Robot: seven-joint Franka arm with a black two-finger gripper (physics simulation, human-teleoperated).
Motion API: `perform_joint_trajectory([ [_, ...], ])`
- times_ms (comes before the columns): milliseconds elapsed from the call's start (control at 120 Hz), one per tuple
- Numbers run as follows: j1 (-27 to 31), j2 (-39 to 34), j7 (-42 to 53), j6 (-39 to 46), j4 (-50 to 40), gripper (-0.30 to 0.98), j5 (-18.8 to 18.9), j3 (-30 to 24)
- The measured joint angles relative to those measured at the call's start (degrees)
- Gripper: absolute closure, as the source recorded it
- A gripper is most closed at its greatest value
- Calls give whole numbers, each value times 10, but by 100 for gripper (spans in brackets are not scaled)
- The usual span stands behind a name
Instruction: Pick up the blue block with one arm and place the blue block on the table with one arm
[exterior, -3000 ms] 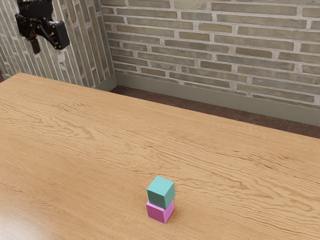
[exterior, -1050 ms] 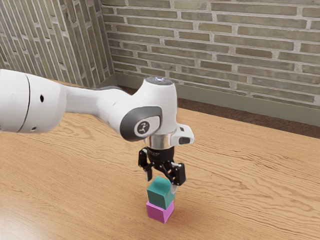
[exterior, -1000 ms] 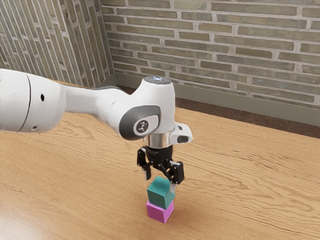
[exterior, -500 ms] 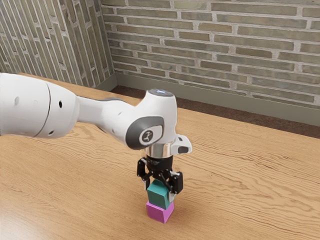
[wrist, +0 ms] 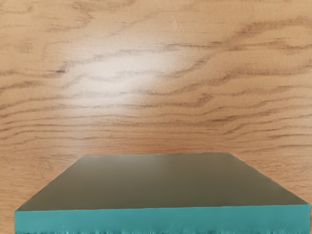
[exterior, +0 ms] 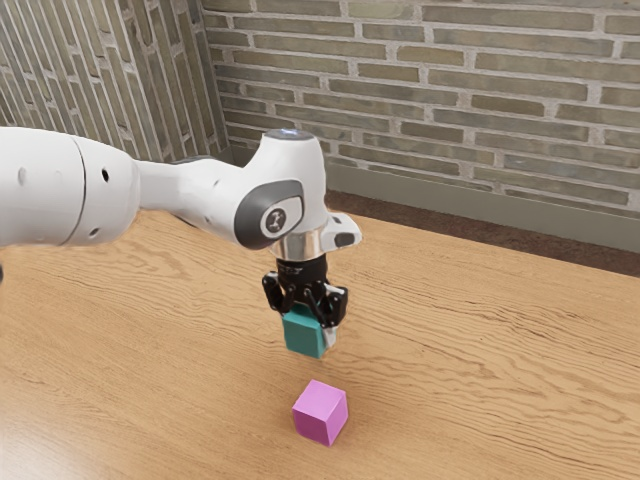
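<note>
Exterior view: camera stationed at the side of the white jointed arm, above the brown wood-grained table, facing obliquely down across it toward the grey-brown brick wall; standoff moderate, forearm and tabletop both in frame. Wrist view: camera carried above the black two-finger gripper, facing down at the tabletop, the teal-blue cube-shaped block very near the lens. Common to both views: that block and part of the tabletop

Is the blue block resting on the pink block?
No, the fingers hold the blue block in the air, and tabletop shows between it and the pink block.
</note>
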Motion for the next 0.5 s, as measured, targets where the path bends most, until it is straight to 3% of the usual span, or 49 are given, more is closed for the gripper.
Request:
perform_joint_trajectory([
  [283,89,27,4,-2,3,35,13,0],
  [467,101,63,5,-2,2,35,10,-2],
  [500,103,64,6,-2,2,30,11,-4],
])
